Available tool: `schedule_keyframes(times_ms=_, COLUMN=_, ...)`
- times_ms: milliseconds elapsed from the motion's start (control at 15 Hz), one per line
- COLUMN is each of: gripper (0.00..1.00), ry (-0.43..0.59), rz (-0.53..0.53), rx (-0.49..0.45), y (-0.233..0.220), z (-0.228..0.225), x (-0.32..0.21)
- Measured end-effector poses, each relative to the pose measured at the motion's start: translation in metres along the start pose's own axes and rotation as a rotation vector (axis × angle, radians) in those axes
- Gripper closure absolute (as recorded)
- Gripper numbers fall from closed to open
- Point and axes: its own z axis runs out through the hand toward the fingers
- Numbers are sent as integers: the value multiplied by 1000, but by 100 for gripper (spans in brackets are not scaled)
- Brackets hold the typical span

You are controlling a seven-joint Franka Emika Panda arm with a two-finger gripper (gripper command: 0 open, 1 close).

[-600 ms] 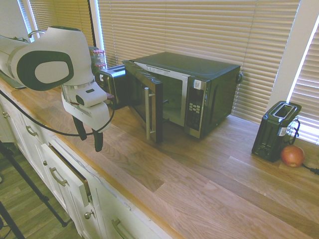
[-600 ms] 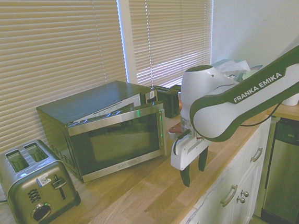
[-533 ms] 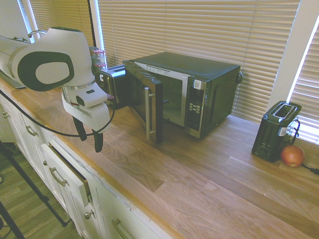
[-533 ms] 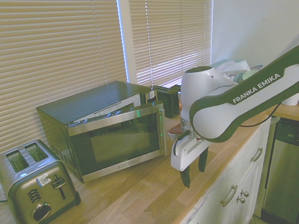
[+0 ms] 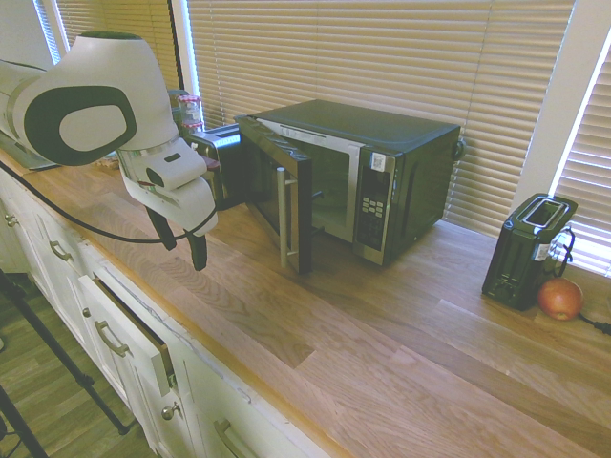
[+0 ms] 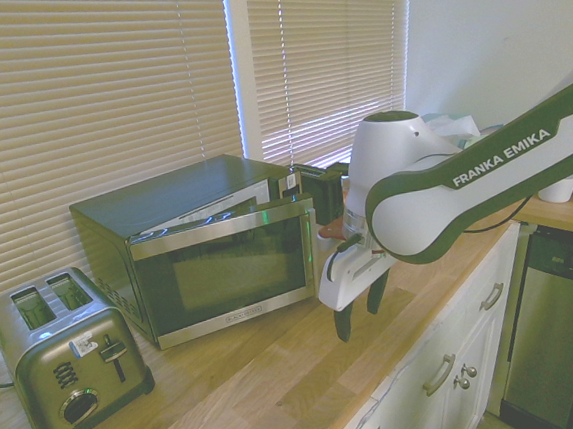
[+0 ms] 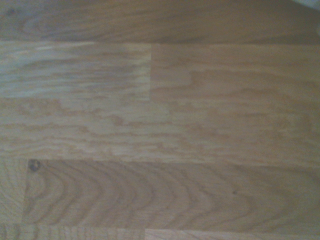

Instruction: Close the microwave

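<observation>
The microwave [image 5: 391, 157] is a black box on the wooden counter, and its steel-framed glass door [image 5: 277, 186] stands swung out wide with the vertical bar handle [image 5: 284, 218] at its free edge. In the second exterior view the microwave [image 6: 166, 210] shows its door [image 6: 226, 270] face-on, angled away from the body. My gripper [image 5: 183, 244] hangs open and empty over the counter, short of the door's outer face and apart from it. It is tilted, with its fingers pointing down [image 6: 360, 308]. Only wood grain fills the wrist view.
A small black toaster [image 5: 218, 157] sits behind the open door. Another black toaster [image 5: 527, 250] and a red fruit [image 5: 559, 298] are at the far right. A silver toaster [image 6: 63, 354] stands beside the microwave. A drawer [image 5: 134, 324] below the counter edge is slightly open.
My gripper has risen a little and shifted toward the microwave door, tilting as it went. The door has not moved.
</observation>
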Motion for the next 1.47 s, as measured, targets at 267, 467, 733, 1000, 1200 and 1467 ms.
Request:
schedule_keyframes(times_ms=267, gripper=0, ry=56, rz=-24, rx=51, y=-41, z=-22, x=24)
schedule_keyframes(times_ms=467, gripper=0, ry=85, rz=-21, rx=64, y=-69, z=-32, x=53)
schedule_keyframes(times_ms=733, gripper=0, ry=119, rz=-23, rx=69, y=-90, z=-44, x=87)
schedule_keyframes(times_ms=1000, gripper=0, ry=159, rz=-28, rx=73, y=-102, z=-57, x=113)
schedule_keyframes(times_ms=1200, gripper=0, ry=167, rz=-29, rx=64, y=-117, z=-49, x=134)
schedule_keyframes(times_ms=1467, gripper=0, ry=168, rz=-20, rx=58, y=-145, z=-36, x=170)
